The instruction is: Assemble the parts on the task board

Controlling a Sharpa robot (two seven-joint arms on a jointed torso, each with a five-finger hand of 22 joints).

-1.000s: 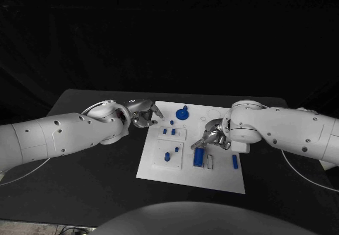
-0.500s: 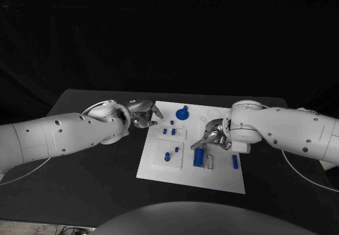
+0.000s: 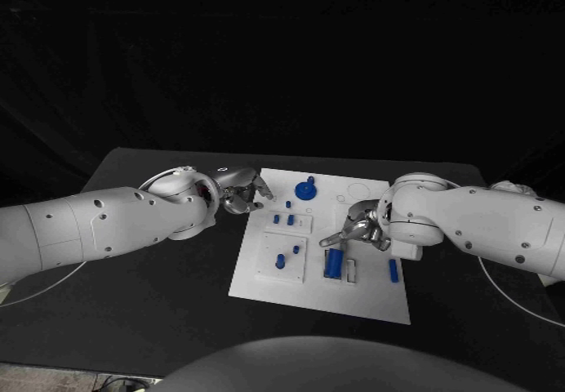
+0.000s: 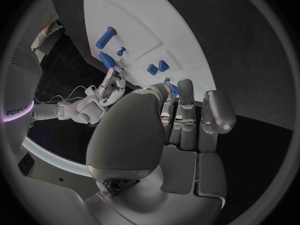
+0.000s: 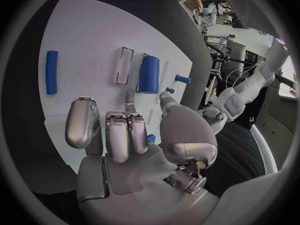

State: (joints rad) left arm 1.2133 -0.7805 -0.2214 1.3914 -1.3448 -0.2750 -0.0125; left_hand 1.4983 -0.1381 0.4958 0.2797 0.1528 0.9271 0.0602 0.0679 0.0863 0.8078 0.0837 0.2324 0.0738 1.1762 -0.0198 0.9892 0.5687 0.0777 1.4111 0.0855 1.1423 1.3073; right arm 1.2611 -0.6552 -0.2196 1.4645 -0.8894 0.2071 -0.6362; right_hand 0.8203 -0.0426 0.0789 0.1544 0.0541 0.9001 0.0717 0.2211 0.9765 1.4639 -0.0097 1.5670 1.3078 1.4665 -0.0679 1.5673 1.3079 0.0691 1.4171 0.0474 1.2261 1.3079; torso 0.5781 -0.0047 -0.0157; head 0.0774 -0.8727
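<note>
Here, task board: the white task board [image 3: 367, 296] lies in the middle of the black table [image 3: 141, 278], between the two arms.
Left hand: the left hand [image 3: 242, 190] sits at the board's far left corner, over the table just beside the edge; its fingers [image 4: 186, 110] lie curled together, and I cannot tell whether anything is pinched in them.
Right hand: the right hand [image 3: 357, 227] hangs over the board's right half, fingers bent inward; they hold no part.
Large cylinder: a thick blue cylinder [image 3: 333, 261] lies on the board just in front of the right hand, beside a clear narrow slot piece [image 5: 124, 65].
Blue bar: a slim blue bar [image 3: 393, 270] lies near the board's right edge, beside that hand.
Small pegs: two short blue pegs [image 3: 284, 219] stand near the left hand.
Round knob: a blue round knob [image 3: 306, 190] sits at the far edge, between the hands.
</note>
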